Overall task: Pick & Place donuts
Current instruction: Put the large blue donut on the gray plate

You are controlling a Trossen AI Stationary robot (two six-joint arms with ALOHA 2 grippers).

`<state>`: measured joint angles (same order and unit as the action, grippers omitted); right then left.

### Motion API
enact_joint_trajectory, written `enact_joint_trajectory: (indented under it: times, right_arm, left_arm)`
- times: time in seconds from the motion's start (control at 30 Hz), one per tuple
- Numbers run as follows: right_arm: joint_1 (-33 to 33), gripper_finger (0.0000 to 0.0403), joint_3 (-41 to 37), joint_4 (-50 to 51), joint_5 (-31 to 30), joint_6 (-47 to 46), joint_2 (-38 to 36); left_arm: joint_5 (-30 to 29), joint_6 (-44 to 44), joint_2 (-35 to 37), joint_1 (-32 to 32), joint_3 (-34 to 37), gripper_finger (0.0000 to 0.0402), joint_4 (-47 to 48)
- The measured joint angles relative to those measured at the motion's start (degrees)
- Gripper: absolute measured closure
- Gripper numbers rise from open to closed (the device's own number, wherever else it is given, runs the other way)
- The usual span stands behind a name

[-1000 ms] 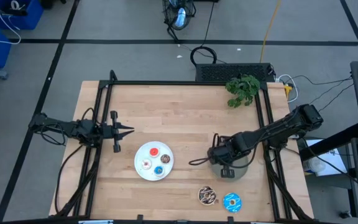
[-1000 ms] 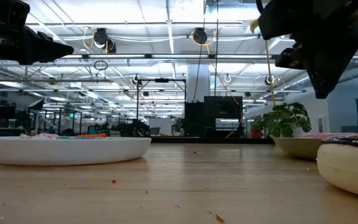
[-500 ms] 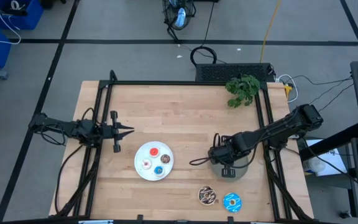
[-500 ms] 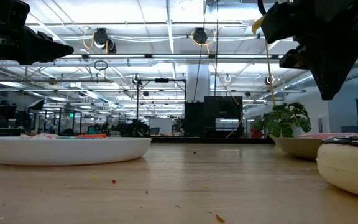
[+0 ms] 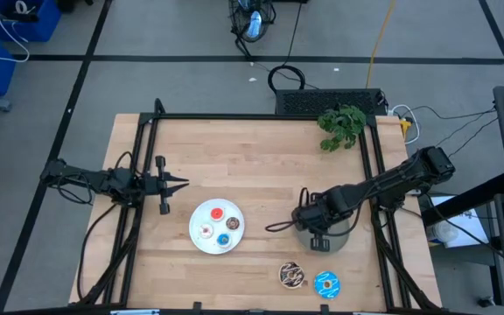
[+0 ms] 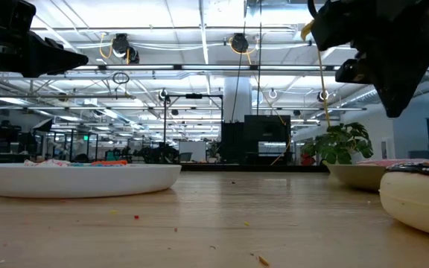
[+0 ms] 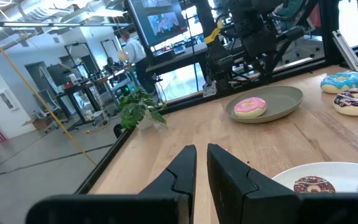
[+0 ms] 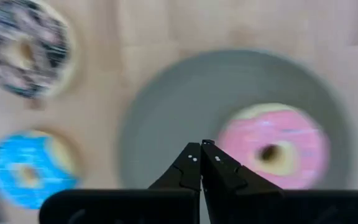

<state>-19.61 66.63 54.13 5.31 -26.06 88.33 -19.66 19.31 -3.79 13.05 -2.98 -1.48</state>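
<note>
Four tiny donuts lie on the white plate [image 5: 201, 219]: red [image 5: 216, 213], pink-white [image 5: 206, 231], brown [image 5: 233, 223], blue [image 5: 224, 240]. The pink-iced donut [image 8: 272, 149] lies on the grey plate [image 8: 166, 124], off its middle. The chocolate sprinkled donut [image 5: 291, 276] and the blue-iced donut [image 5: 326, 284] lie flat on the table near its near edge. My right gripper [image 8: 202, 144] is shut, pointing down and hovering above the grey plate [image 5: 346, 236], beside the pink donut. My left gripper [image 5: 180, 184] is slightly open and waits level at the table's left, clear of the white plate.
A small potted plant [image 5: 341, 125] stands at the table's far right corner. A black frame [image 5: 261, 116] runs along the table's far edge and sides. Bare wood lies between the two plates and across the far half of the table.
My right gripper has shifted slightly toward the table's right above the grey plate, staying shut and at about the same height. The donuts and plates have not moved.
</note>
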Motion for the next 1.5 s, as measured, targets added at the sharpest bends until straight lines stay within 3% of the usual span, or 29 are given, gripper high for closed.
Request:
enact_joint_trajectory:
  times: [0.27, 0.4, 0.6, 1.2, 1.5]
  right_arm:
    - [0.4, 0.0403, 0.0, -17.5, 21.4, -5.7, 0.0]
    - [0.4, 0.0403, 0.0, -24.0, 26.4, -8.6, 0.0]
    - [0.4, 0.0403, 0.0, -24.4, 26.5, -12.3, 0.0]
    - [-1.9, 0.0403, 0.1, -22.9, 25.4, -11.5, 0.0]
    - [-13.5, 0.0403, 11.4, -3.7, 6.9, -16.4, 0.0]
  left_arm:
    - [0.0, 0.0, 0.0, 0.0, 0.0, 0.0355, 0.0]
    - [0.0, 0.0, 0.0, 0.0, 0.0, 0.0355, 0.0]
    - [0.0, 0.0, 0.0, 0.0, 0.0, 0.0355, 0.0]
    - [0.0, 0.0, 0.0, 0.0, 0.0, 0.0355, 0.0]
    - [0.0, 0.0, 0.0, 0.0, 0.0, 0.0355, 0.0]
